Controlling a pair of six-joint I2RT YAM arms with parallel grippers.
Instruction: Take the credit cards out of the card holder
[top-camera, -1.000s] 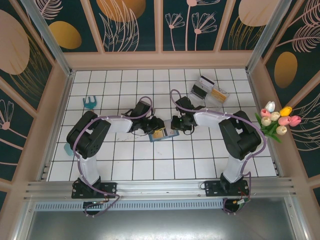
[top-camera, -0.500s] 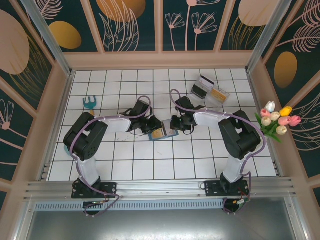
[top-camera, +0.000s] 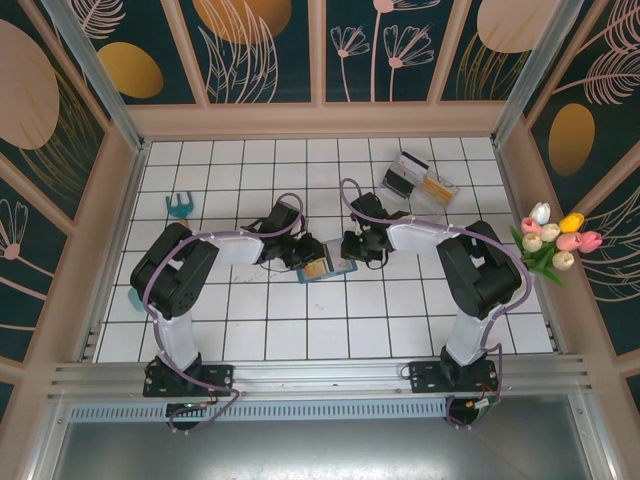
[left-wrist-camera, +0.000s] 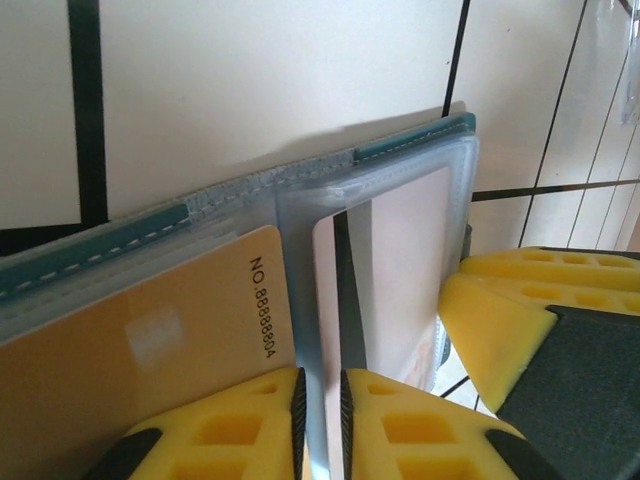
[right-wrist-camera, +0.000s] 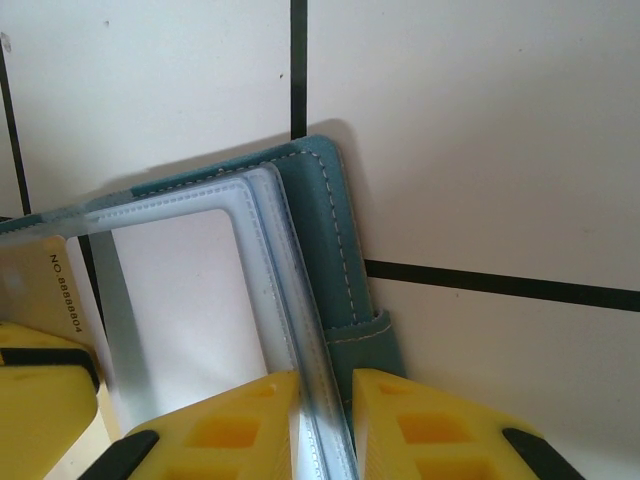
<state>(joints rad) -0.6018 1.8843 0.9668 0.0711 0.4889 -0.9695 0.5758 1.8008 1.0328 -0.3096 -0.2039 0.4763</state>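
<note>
Top external view: the card holder (top-camera: 326, 268) lies open on the white tiled bench (top-camera: 400, 320), about mid-way between my two arms, with my left tool (top-camera: 306, 256) over its middle and my right tool (top-camera: 350, 250) at its right edge. A clear tray (top-camera: 420, 180) sits well apart at the far right of the bench, and a bunch of tulips (top-camera: 555, 240) stands past the right wall.

From the left wrist, my left tool (left-wrist-camera: 320, 420) is part open over the card holder (left-wrist-camera: 410, 140), its yellow pads (left-wrist-camera: 220, 430) a little apart. The yellow-orange card (left-wrist-camera: 150, 350) lies in a sleeve just left of the holder's fold; its print reads "NO.88888804". Right of the fold, the greyish card (left-wrist-camera: 400, 260) shows a dark stripe along its left side. I can read no brand on either card.

From the right wrist, my right tool (right-wrist-camera: 325, 425) is pinching the clear leaves at the edge of the card holder (right-wrist-camera: 330, 230), beside its stitched teal cover. The same number shows on the yellow-orange card (right-wrist-camera: 40, 290) at far left.
</note>
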